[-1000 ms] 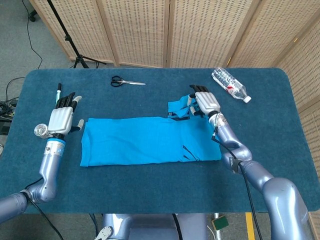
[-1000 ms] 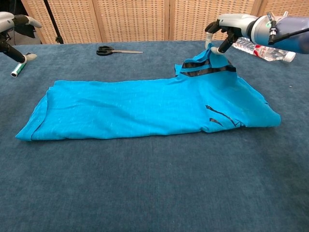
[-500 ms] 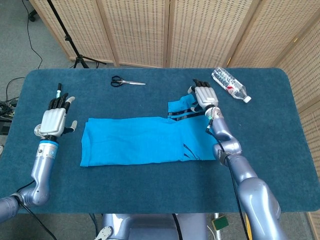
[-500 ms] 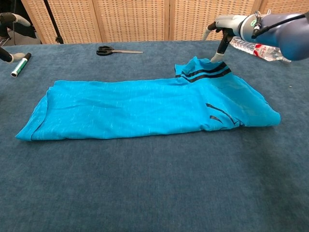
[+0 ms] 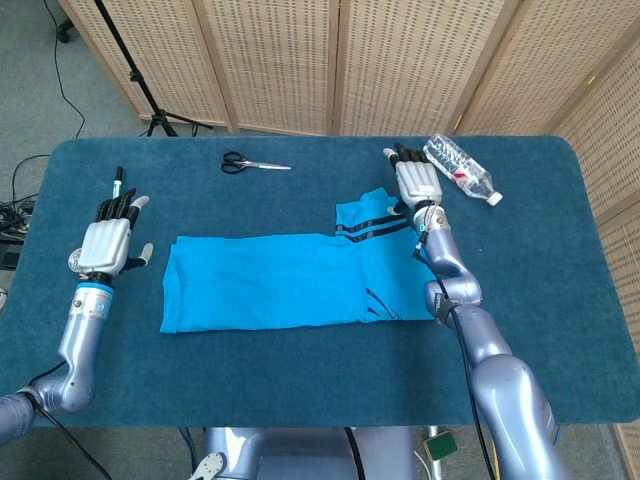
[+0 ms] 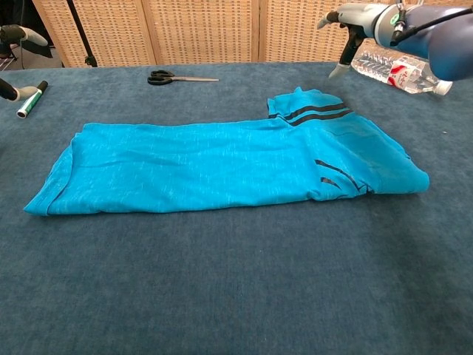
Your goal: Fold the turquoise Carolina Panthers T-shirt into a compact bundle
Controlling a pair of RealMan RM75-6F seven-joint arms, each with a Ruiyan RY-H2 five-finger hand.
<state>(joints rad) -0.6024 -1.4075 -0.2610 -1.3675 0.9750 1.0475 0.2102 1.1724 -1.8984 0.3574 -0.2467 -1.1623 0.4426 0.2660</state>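
The turquoise T-shirt (image 5: pixel 300 278) (image 6: pixel 214 163) lies flat on the table as a long folded strip. Its sleeve with black stripes (image 5: pixel 368 222) (image 6: pixel 314 111) sticks out at the far right end. My right hand (image 5: pixel 414 182) (image 6: pixel 347 18) hovers just beyond that sleeve, fingers apart, holding nothing and clear of the cloth. My left hand (image 5: pixel 110 238) (image 6: pixel 16 35) is raised to the left of the shirt's left end, fingers spread and empty.
Black scissors (image 5: pixel 250 164) (image 6: pixel 174 77) lie at the far side of the blue table (image 5: pixel 560 290). A plastic water bottle (image 5: pixel 460 170) (image 6: pixel 403 74) lies close to the right of my right hand. A marker pen (image 5: pixel 117 182) (image 6: pixel 31 99) lies behind my left hand.
My right hand has let go of the striped sleeve and drawn back and up; the sleeve now lies flat. My left hand shifted slightly left.
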